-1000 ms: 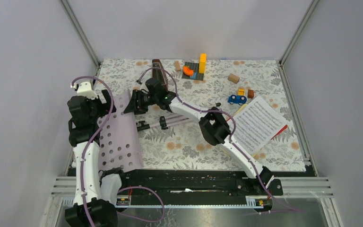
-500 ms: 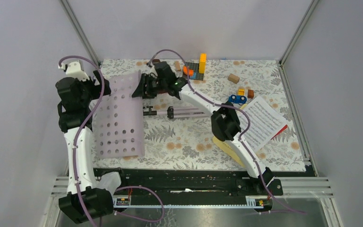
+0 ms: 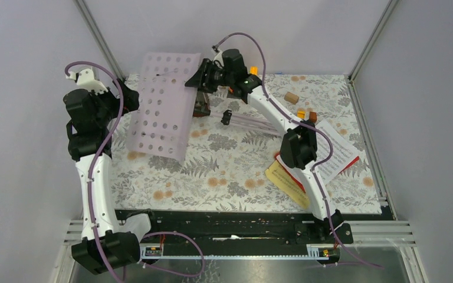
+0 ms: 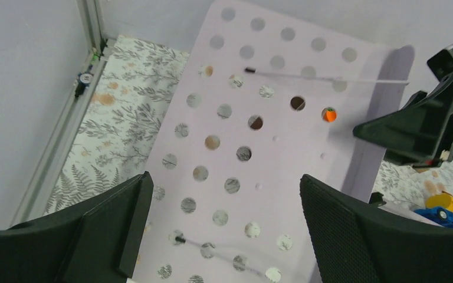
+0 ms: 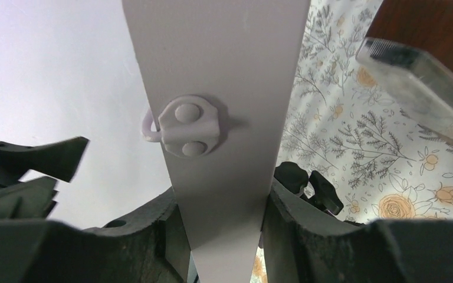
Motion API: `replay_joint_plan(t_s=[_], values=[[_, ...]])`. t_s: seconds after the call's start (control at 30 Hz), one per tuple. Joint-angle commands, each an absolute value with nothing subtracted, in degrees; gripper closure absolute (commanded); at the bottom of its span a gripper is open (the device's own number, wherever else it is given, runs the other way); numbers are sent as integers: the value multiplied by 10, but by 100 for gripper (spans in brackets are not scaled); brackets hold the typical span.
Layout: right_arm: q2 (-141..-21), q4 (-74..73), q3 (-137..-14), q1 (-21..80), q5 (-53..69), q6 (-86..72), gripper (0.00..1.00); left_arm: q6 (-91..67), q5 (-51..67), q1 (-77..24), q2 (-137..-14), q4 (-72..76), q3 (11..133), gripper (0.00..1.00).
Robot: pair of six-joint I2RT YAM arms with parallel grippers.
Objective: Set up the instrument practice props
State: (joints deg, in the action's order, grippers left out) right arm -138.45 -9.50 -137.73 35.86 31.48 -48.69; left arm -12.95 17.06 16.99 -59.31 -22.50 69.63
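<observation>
The pink perforated panel (image 3: 165,106) is held up off the counter (image 3: 224,177) in the upper left of the overhead view, tilted, its top edge against the back wall. The right fingers (image 5: 147,236) are closed on its right edge, clamping the thin sheet just below a small moulded hinge piece (image 5: 186,130). The left fingers (image 4: 112,230) are spread wide at the panel's left side with nothing between them; whether they touch it cannot be told. The lilac tripod (image 3: 248,122) is folded and moving along with the panel, just right of it, under the right arm. The white music page (image 3: 339,154) lies at the right, over a red one (image 3: 354,160), and the yellow page (image 3: 286,181) lies lower, beside the arm.
</observation>
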Motion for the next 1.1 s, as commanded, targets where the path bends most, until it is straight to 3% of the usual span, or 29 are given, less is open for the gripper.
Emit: replay_joint_plan(t_s=[0.0,0.6,0.83,1.07], values=[[-1254,61,-1446,327,377,-562,100,-158,197,173,-588,-221,697,1],[-1191,182,-1502,220,401,-674,100,-264,248,172,-540,-241,713,1],[-1172,222,-1471,187,413,-718,100,-366,338,168,-554,-60,613,1],[-1147,252,-1422,169,422,-745,100,-481,353,107,-596,189,514,1]])
